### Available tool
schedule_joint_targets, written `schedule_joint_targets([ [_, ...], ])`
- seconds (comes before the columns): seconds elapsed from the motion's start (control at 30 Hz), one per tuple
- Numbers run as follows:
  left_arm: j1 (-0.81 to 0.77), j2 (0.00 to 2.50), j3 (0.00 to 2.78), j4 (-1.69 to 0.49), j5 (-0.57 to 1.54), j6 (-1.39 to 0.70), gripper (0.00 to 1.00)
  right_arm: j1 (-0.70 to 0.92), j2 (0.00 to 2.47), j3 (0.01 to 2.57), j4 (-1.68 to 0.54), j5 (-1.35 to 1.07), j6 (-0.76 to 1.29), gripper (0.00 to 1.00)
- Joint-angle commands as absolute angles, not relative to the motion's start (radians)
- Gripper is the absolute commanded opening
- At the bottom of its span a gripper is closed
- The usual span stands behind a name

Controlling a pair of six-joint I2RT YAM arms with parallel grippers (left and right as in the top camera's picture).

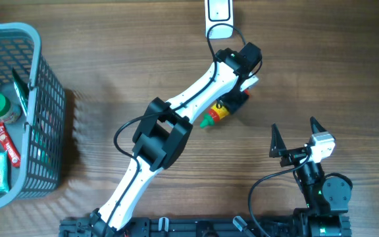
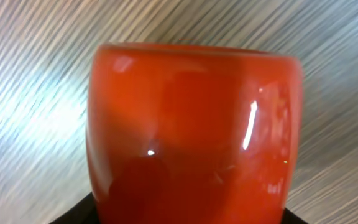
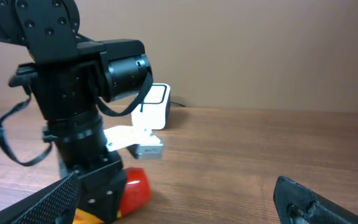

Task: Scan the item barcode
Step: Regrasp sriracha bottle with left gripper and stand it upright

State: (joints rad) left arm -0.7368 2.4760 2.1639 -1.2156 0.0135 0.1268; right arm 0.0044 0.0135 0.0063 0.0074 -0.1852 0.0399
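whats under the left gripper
A red bottle with a green cap, lying on the table. The left gripper covers its far end, so no barcode is visible.

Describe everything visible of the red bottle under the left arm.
The red bottle lies on its side on the wooden table, green conical cap pointing lower left in the overhead view. Glossy, plastic-looking body with a yellow label band. The left gripper sits over its base end, hiding part of it; it is gripped.
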Motion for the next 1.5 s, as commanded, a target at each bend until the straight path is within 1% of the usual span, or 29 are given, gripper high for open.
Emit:
schedule_joint_targets([
  [0.0,-0.728,2.494,2.146,-1.304,-0.107,-0.026,0.42,0.009,0.005,0.005,0.012,-0.172,0.028,1.00],
  [0.07,-0.720,2.494,2.146,-1.329,-0.107,-0.082,0.40,0.009,0.005,0.005,0.012,-0.172,0.028,1.00],
  [0.2,-0.685,2.494,2.146,-1.327,-0.105,-0.284,0.37,0.009,0.005,0.005,0.012,-0.172,0.028,1.00],
  [0.3,-0.648,2.494,2.146,-1.309,-0.065,-0.427,0.34,0.009,0.005,0.005,0.012,-0.172,0.028,1.00],
  [0.43,-0.616,2.495,2.146,-1.275,-0.023,-0.547,0.34,0.009,0.005,0.005,0.012,-0.172,0.028,1.00],
  [0.53,-0.616,2.495,2.146,-1.259,-0.023,-0.683,0.36,0.009,0.005,0.005,0.012,-0.172,0.028,1.00],
  [0.63,-0.639,2.495,2.144,-1.246,-0.036,-0.773,0.36,0.009,0.005,0.005,0.012,-0.172,0.028,1.00],
  [0.83,-0.719,2.495,2.072,-1.237,-0.134,-0.875,0.37,0.009,0.005,0.005,0.012,-0.172,0.028,1.00],
  [1.03,-0.736,2.495,1.963,-1.195,-0.150,-0.871,0.39,0.009,0.005,0.005,0.012,-0.172,0.028,1.00],
  [1.07,-0.736,2.495,1.960,-1.196,-0.150,-0.867,0.41,0.009,0.005,0.005,0.012,-0.172,0.028,1.00],
  [1.1,-0.736,2.495,1.960,-1.199,-0.149,-0.861,0.46,0.009,0.005,0.005,0.012,-0.172,0.028,1.00],
  [1.13,-0.736,2.495,1.961,-1.199,-0.147,-0.847,0.47,0.009,0.005,0.005,0.012,-0.172,0.028,1.00],
  [1.2,-0.736,2.494,1.961,-1.200,-0.148,-0.841,0.55,0.009,0.005,0.005,0.012,-0.172,0.028,1.00],
  [1.3,-0.736,2.490,1.961,-1.200,-0.147,-0.840,0.63,0.009,0.005,0.005,0.012,-0.172,0.028,1.00],
  [1.33,-0.736,2.488,1.961,-1.201,-0.147,-0.837,0.89,0.009,0.005,0.005,0.012,-0.172,0.028,1.00],
  [1.37,-0.736,2.479,1.961,-1.203,-0.147,-0.828,1.00,0.009,0.005,0.005,0.012,-0.172,0.028,1.00],
  [1.47,-0.735,2.439,1.962,-1.208,-0.147,-0.793,1.00,0.009,0.005,0.005,0.012,-0.172,0.028,1.00],
])
